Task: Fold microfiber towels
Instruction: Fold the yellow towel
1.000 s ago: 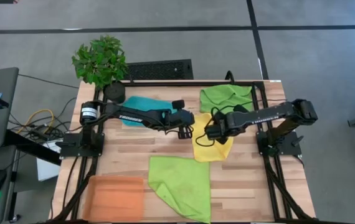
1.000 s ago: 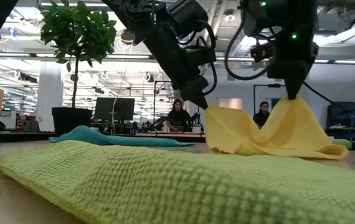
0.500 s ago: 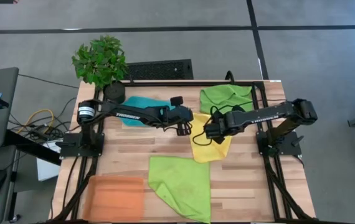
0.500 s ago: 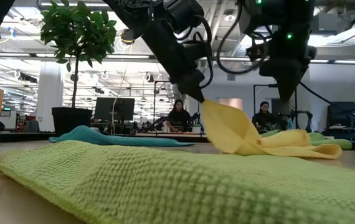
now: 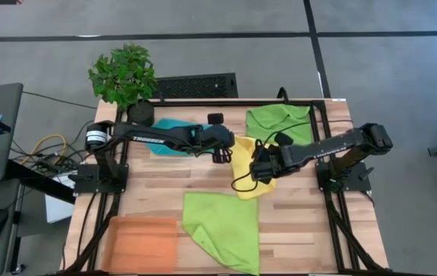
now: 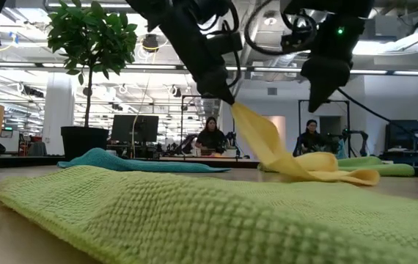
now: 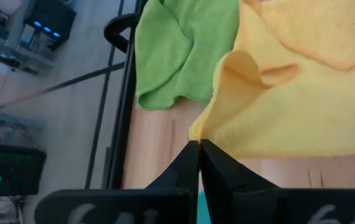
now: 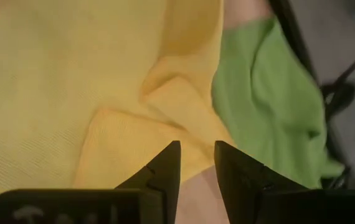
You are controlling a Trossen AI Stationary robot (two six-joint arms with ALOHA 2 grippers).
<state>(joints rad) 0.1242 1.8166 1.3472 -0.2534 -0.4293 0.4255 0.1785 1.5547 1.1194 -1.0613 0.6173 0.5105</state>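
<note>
High view shows the wooden slatted table [image 5: 165, 180] with both dark arms meeting near its middle. The left gripper [image 5: 225, 156] has its fingers pressed together on a corner of the soft yellow microfiber towel [image 5: 251, 170]; the left wrist view confirms the pinch, the two dark fingers [image 7: 190, 163] closed on the cloth's edge [image 7: 197, 132]. In the low view that corner is lifted off the table, and the yellow cloth [image 6: 282, 155] slopes down from the pinch to a crumpled heap lying on the wood.

The right gripper [image 5: 258, 170] hangs over the yellow towel, its body hiding much of the cloth from above. Its fingers stand slightly apart with nothing between them: the right wrist view shows a clear gap between the fingers [image 8: 165, 167] above a folded-over flap of the yellow towel [image 8: 121, 134].

A crumpled lime green microfiber towel [image 5: 280, 120] lies at the far right corner, partly cut by the table's frame. A teal microfiber towel [image 5: 174, 126] at the far left is largely covered by the left arm. A second lime green towel [image 5: 225, 228] lies spread near the front edge, one corner running out of the picture. The flat orange tray [image 5: 142, 243] sits at the front left corner, its near edge cut off. A leafy potted plant [image 5: 123, 74] stands on the table's far left corner.
</note>
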